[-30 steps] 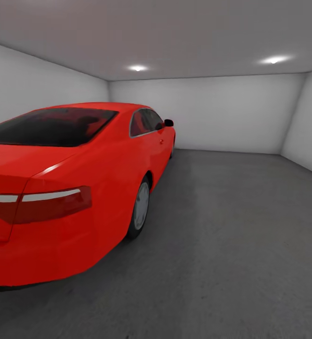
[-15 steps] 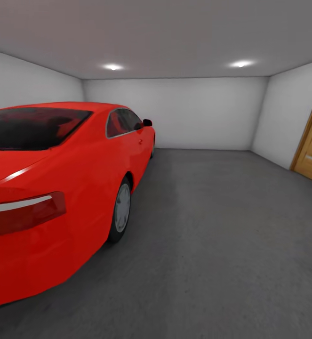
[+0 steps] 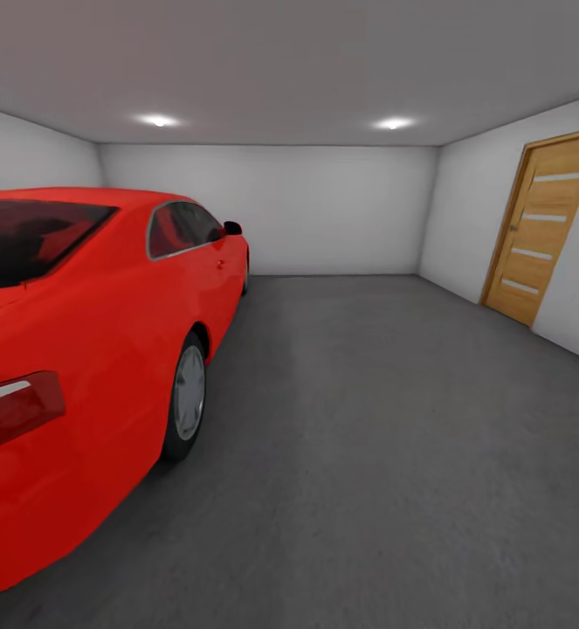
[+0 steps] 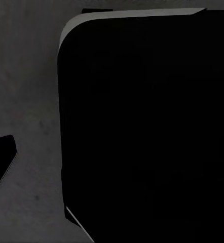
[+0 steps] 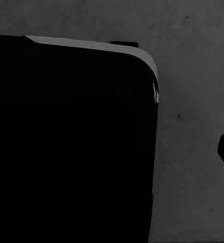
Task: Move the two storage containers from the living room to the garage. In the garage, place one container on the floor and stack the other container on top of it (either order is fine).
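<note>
Grey floor (image 3: 394, 454), red car (image 3: 88, 349) left, wooden door (image 3: 542, 227) right.

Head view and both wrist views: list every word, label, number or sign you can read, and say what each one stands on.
None: no readable text in any view.
The red car shows no badge or plate from this angle.
The wooden door has only plain pale strips, no lettering.
The walls, ceiling and grey floor are bare of signs.
In the wrist views, the dark rounded body carries no marking.
</note>
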Tool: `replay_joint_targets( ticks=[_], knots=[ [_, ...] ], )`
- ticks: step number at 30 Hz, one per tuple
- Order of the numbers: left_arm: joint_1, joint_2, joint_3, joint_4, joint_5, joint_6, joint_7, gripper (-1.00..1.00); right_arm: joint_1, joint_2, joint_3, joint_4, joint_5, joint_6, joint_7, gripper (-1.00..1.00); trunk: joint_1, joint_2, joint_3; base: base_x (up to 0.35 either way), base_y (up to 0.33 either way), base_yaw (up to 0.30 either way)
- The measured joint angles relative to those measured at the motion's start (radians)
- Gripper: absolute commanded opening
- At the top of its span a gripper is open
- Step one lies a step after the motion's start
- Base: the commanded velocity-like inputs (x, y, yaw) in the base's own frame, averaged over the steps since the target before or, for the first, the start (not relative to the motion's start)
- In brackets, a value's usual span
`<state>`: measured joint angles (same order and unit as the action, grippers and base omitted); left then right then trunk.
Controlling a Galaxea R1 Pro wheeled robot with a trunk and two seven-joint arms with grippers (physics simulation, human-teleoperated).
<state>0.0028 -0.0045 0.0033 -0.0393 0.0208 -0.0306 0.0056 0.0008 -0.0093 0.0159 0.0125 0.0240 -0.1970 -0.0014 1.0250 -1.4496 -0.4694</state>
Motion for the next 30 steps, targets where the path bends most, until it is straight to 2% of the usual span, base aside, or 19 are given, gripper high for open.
replay_joint_targets(
  ticks=[13, 20, 30],
  knots=[
    [0.0, 0.0, 0.0, 0.0, 0.0, 0.0, 0.0, 1.0, 0.0, 0.0, -0.001, 0.0, -0.012, -0.006, 0.0, 1.0, 0.0, 0.0, 0.0, 0.0, 0.0, -0.298],
    [0.0, 0.0, 0.0, 0.0, 0.0, 0.001, 0.0, 1.0, 0.0, -0.001, -0.002, 0.0, -0.047, -0.005, 0.0, 1.0, 0.0, 0.0, 0.0, 0.0, 0.0, -0.298],
    [0.0, 0.0, 0.0, 0.0, 0.0, 0.0, 0.0, 1.0, 0.0, 0.0, -0.001, 0.001, -0.05, -0.008, 0.0, 1.0, 0.0, 0.0, 0.0, 0.0, 0.0, -0.298]
  ],
)
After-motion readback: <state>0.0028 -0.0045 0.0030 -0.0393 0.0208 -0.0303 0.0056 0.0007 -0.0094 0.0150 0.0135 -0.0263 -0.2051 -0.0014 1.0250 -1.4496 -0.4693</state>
